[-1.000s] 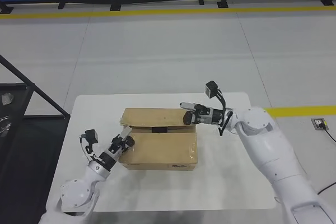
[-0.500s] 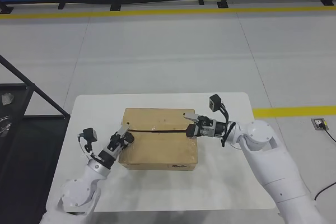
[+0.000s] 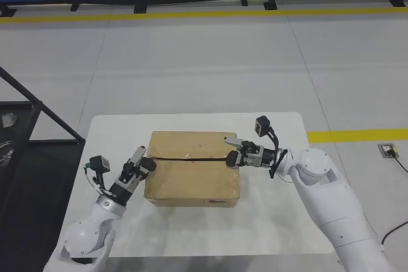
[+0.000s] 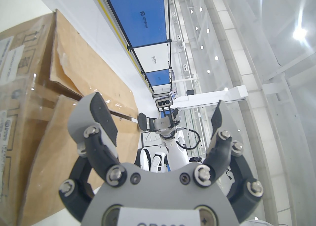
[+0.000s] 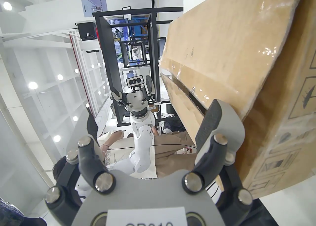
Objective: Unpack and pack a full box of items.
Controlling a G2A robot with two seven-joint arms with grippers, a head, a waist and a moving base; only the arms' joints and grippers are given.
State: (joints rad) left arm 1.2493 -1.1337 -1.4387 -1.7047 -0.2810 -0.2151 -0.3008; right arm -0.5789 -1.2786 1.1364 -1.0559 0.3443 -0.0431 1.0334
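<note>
A brown cardboard box lies in the middle of the white table, both top flaps down and meeting at a thin dark seam. My left gripper is open just off the box's left end, level with the seam; one black pad is near the flap edge of the box. My right gripper is open at the box's right end, one fingertip against the top corner of the box. Nothing is between either pair of fingers. The box's contents are hidden.
A black metal rack stands beside the table's left edge. Bare tabletop runs in front of the box and to its right. A yellow floor line passes behind the right arm.
The far flap, raised with a dark gap a second ago, now lies flat. My right gripper came down with it to the right end. My left gripper drew back leftward off the box.
</note>
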